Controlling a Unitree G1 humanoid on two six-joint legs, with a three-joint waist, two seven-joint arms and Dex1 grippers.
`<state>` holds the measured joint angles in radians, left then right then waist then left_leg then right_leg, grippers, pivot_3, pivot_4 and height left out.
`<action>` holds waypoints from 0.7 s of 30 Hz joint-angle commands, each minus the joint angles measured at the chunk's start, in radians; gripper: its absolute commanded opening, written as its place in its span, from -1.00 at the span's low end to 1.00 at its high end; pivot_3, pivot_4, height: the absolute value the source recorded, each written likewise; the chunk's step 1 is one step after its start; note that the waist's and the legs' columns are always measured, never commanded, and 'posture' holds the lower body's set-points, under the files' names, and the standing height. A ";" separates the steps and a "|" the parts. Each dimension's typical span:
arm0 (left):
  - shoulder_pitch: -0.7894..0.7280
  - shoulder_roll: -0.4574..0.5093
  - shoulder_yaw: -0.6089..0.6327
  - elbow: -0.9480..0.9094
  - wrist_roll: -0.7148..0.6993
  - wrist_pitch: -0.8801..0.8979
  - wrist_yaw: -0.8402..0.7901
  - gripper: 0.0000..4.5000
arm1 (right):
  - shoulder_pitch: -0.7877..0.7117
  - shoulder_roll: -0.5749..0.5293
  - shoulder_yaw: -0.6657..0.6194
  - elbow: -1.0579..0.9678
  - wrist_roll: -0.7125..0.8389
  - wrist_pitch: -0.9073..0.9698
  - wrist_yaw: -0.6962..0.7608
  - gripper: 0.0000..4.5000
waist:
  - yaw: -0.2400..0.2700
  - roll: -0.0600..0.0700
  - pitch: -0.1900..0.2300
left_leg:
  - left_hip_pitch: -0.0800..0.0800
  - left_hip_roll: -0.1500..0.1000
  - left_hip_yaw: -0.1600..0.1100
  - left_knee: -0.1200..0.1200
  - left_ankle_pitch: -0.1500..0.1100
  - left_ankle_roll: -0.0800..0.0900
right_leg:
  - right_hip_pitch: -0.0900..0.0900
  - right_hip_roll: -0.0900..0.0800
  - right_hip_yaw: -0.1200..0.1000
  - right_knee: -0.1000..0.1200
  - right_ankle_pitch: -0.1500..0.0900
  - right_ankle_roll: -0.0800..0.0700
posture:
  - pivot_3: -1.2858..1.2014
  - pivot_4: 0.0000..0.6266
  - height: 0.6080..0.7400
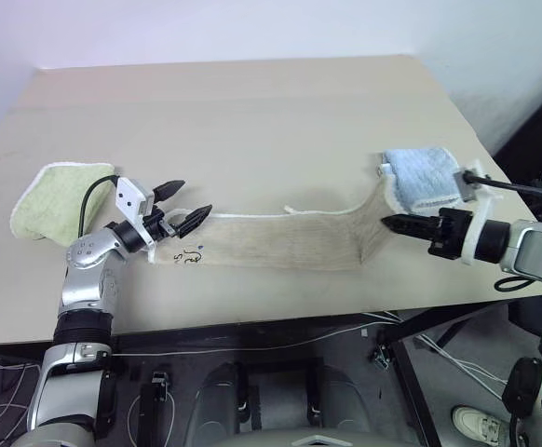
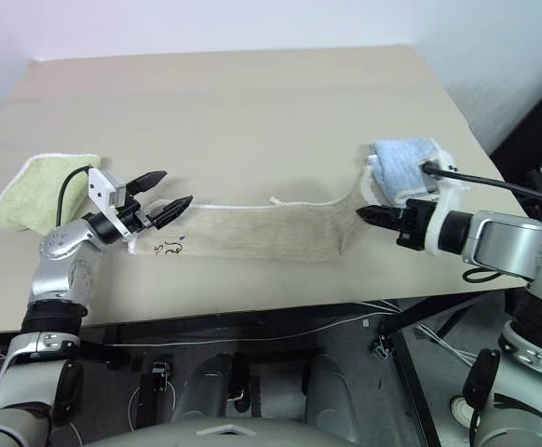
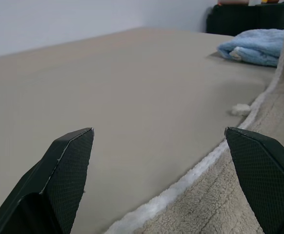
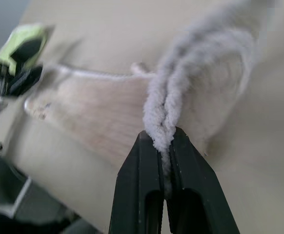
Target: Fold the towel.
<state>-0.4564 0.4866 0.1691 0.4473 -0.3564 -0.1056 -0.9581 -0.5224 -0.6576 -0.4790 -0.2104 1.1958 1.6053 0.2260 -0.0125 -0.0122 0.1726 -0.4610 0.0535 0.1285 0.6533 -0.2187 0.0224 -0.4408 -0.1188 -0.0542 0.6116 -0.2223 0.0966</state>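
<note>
The towel (image 1: 280,239) is a long beige strip with white corded edging, lying across the near part of the table. Its right end is lifted off the surface, pinched in my right gripper (image 1: 389,223), which is shut on it; the right wrist view shows the doubled towel (image 4: 167,109) edge clamped between the fingers. My left gripper (image 1: 185,205) stands open just above the towel's left end, with nothing between its fingertips (image 3: 71,163). A small white loop (image 1: 292,209) sticks out from the towel's far edge.
A folded light green towel (image 1: 57,197) lies at the left of the table (image 1: 252,112), behind my left arm. A folded light blue towel (image 1: 424,177) sits at the right edge, just beyond my right gripper. Cables hang below the table's front edge.
</note>
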 commanded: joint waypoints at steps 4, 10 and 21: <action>0.011 0.002 -0.005 -0.067 0.005 -0.007 0.010 1.00 | -0.105 0.148 0.134 -0.007 -0.017 -0.057 -0.007 -0.99 | -0.004 0.000 0.000 | 0.000 0.001 0.000 0.000 0.000 0.000 | -0.001 0.001 0.000 0.002 0.001 0.002 | 0.03 -0.52 1.00; 0.023 0.015 0.001 -0.096 -0.003 0.009 0.006 1.00 | -0.089 0.226 0.239 -0.024 -0.067 -0.111 0.018 -0.99 | 0.000 0.000 0.000 | -0.001 0.000 0.000 0.000 0.000 0.000 | -0.001 0.000 0.000 0.001 0.001 0.002 | 0.03 -0.52 1.00; 0.027 0.023 0.009 -0.091 0.001 -0.006 0.021 1.00 | -0.057 0.229 0.346 0.006 -0.162 -0.198 0.108 -0.99 | -0.002 0.000 0.000 | 0.000 0.000 0.000 0.000 0.000 0.000 | -0.001 0.000 0.000 0.002 0.001 0.002 | 0.03 -0.52 1.00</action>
<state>-0.4326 0.4993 0.1630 0.3808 -0.3520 -0.0960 -0.9402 -0.5757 -0.4302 -0.1337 -0.1915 1.0338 1.4298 0.3086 -0.0146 -0.0121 0.1726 -0.4613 0.0534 0.1285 0.6534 -0.2186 0.0223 -0.4417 -0.1186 -0.0546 0.6133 -0.2211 0.0987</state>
